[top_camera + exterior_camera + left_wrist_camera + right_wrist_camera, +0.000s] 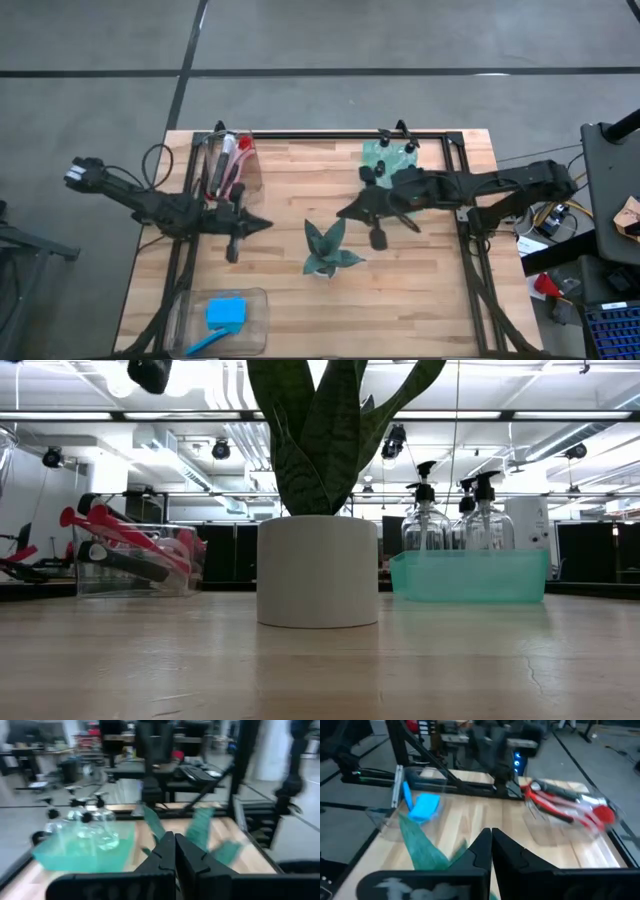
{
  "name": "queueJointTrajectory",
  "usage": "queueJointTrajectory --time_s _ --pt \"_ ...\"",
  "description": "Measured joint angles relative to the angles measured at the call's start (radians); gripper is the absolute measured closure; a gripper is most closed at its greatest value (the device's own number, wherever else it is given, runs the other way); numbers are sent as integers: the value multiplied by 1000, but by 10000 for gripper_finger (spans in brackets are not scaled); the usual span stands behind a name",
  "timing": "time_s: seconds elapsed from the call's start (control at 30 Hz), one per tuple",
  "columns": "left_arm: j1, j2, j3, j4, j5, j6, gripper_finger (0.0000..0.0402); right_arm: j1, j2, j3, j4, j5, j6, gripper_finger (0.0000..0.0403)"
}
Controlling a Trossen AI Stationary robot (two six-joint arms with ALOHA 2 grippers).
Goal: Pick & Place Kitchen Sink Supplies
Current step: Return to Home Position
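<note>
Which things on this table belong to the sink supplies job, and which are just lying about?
Job: dish brushes in the far clear bin; blue sponge in the near clear bin; pump bottles in the teal bin.
Lying about: potted plant mid-table; left gripper and right gripper hang shut above the table.

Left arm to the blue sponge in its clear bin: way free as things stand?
Likely yes. The blue sponge lies uncovered in the open clear bin on the left gripper's side; the plant stands off that line. Jaws are shut and must open first.
</note>
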Motion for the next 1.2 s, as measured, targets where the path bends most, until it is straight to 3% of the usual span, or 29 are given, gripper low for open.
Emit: queueJointTrajectory --time_s 0.1,0.37,0.7,0.83,1.03,1.2 --pt "-1 -70 -45 -2 69 -12 401 -2 -93 -131 48 0 -6 395" --pt "24 -340 -203 -13 107 -11 401 -13 -355 -446 233 -16 -28 394" --pt "25 -633 -294 -212 81 -14 401 -10 -661 -763 383 7 13 394" --pt "26 -735 -356 -208 72 -4 401 -13 -746 -885 454 42 3 394" --pt "27 -728 -414 -223 70 -34 401 -13 -815 -1058 648 37 -48 394" --pt "27 -733 -416 -218 76 -44 401 -13 -884 -1132 668 33 -41 394"
